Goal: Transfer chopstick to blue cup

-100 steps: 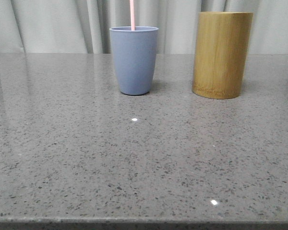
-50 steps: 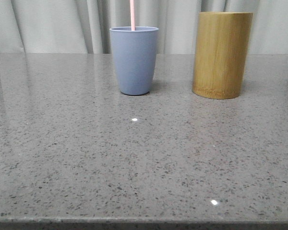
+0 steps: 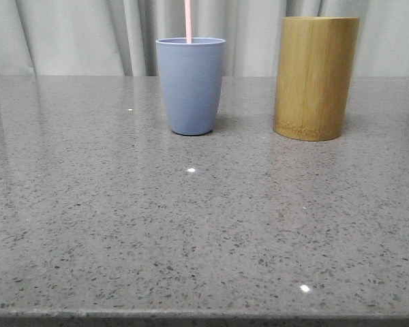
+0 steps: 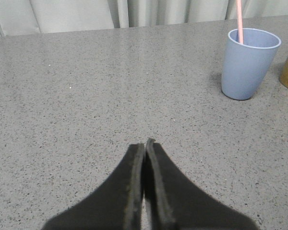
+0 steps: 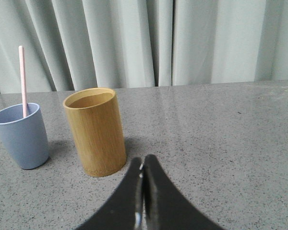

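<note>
Chopstick [image 3: 188, 20] stood inside blue cup [image 3: 190, 85], bamboo holder [image 3: 315, 78] beside cup (looked empty). Left gripper [image 4: 145, 148], right gripper [image 5: 143, 167]: jaws pressed together, holding nothing, well clear of cup; job seemed done.

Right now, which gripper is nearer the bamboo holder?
Right, judging by the wrist views. The right gripper is shut just short of the bamboo holder; the left gripper, also shut, sits short of the blue cup and to its left.
</note>
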